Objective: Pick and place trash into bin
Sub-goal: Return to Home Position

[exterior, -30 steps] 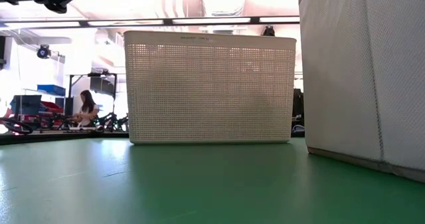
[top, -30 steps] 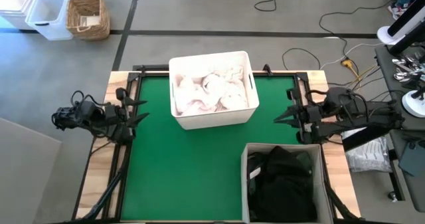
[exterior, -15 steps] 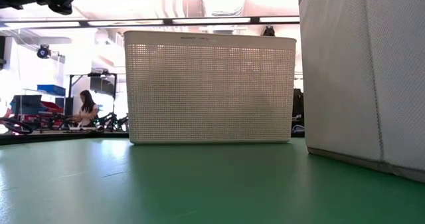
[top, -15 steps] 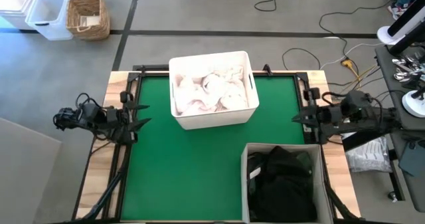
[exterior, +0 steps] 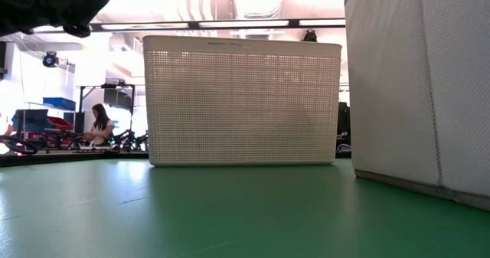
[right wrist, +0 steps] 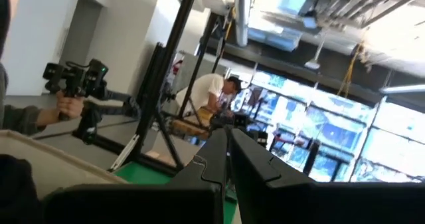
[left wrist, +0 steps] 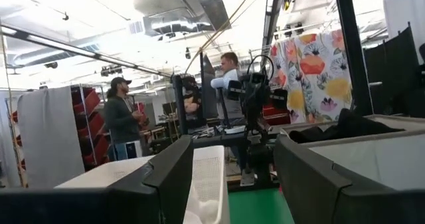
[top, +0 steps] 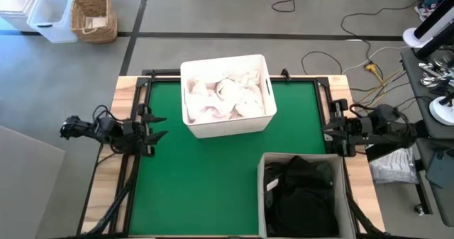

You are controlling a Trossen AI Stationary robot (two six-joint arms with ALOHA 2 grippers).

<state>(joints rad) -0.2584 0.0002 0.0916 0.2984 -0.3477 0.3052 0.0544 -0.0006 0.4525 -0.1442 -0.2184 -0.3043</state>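
White sheets (top: 227, 96): soft and crumpled, heaped together in the white tub (top: 228, 126), which stands at the far middle of the green table (top: 191, 182).
Dark cloth (top: 301, 193): black, bunched in loose folds, filling the pale fabric bin (top: 261, 196) at the table's near right corner.
Left tool (top: 159, 126): over the table's left edge, pointing inward, fingers partly open, holding nothing.
Right tool (top: 326, 131): over the right edge, just beyond the fabric bin, fingers pressed together, holding nothing.
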